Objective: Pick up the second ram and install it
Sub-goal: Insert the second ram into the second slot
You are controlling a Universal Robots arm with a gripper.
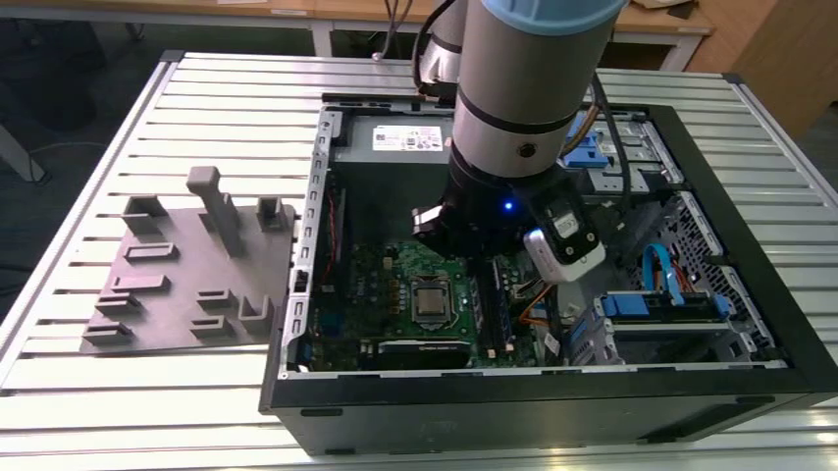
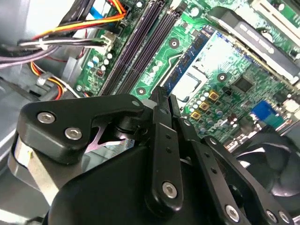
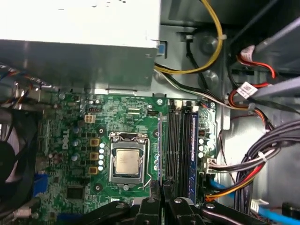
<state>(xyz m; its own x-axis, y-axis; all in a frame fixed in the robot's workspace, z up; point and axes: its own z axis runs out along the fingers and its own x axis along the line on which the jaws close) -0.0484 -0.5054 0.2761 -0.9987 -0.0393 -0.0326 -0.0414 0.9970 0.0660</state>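
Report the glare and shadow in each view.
First wrist view: the grey power supply is blown out to white. Second wrist view: glare whitens the motherboard beside the processor. Exterior view: the case interior under the arm lies dark; a blue light glows on the arm.

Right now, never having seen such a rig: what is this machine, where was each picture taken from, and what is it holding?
It is a single robot arm with a black two-fingered gripper, working above an open black computer case that lies on a slatted metal table. The exterior view looks on from off the arm; both wrist views come from cameras riding near the gripper, facing the green motherboard. The gripper is shut on a slim dark blue-green memory stick, seen edge-on above the long black slots. A grey plastic holder tray sits on the table at the exterior view's left.
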